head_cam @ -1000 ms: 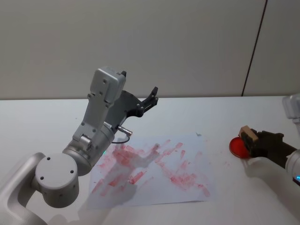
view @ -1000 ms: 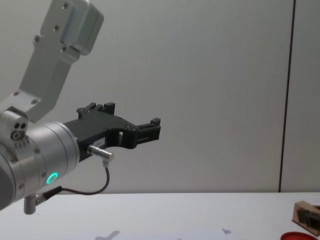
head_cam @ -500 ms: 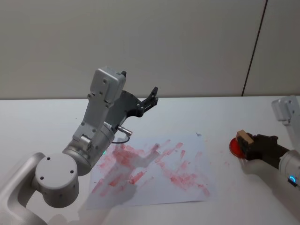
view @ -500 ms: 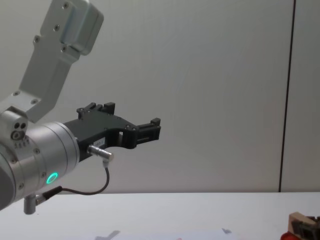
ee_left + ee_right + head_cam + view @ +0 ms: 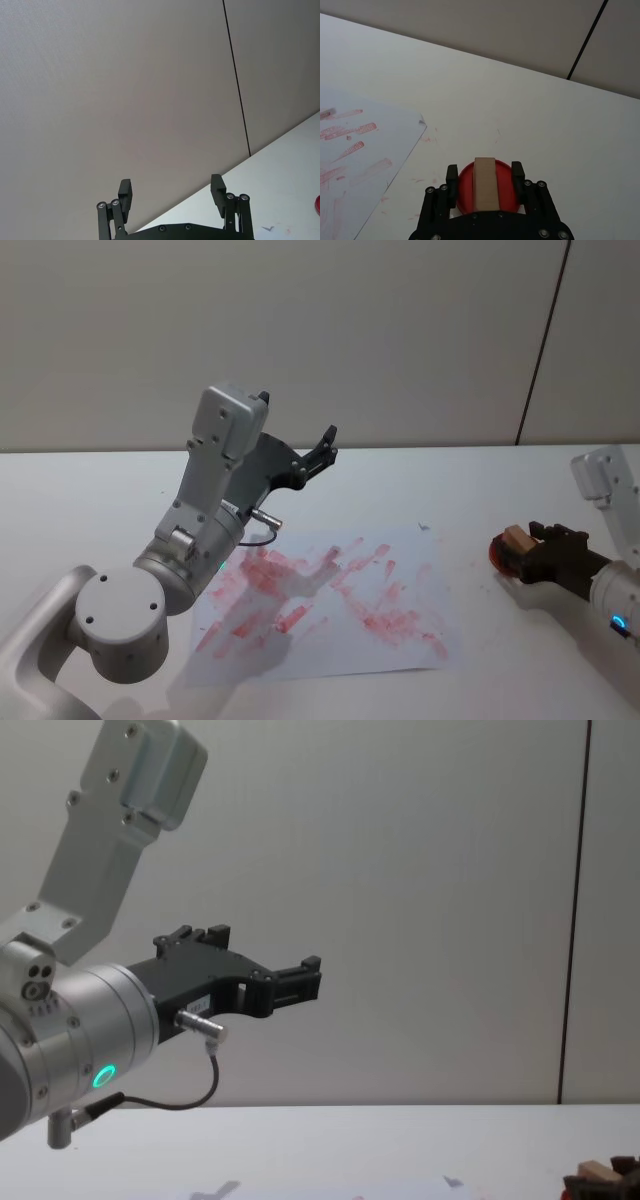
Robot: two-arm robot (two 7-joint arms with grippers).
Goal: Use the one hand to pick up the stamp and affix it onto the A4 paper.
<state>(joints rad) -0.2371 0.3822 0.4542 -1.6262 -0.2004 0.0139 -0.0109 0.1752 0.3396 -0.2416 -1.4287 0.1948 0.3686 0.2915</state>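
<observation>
Stamp, lower centre of right wrist view: we judged it light, rigid wood; right gripper opening around its long sides over red pad. Left gripper parked, released.

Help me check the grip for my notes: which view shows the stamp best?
The right wrist view: the stamp sits centred between the right end effector fingers, over the red ink pad. The head view shows it small at the table's right; the chest view catches just its top at the lower right corner.
</observation>
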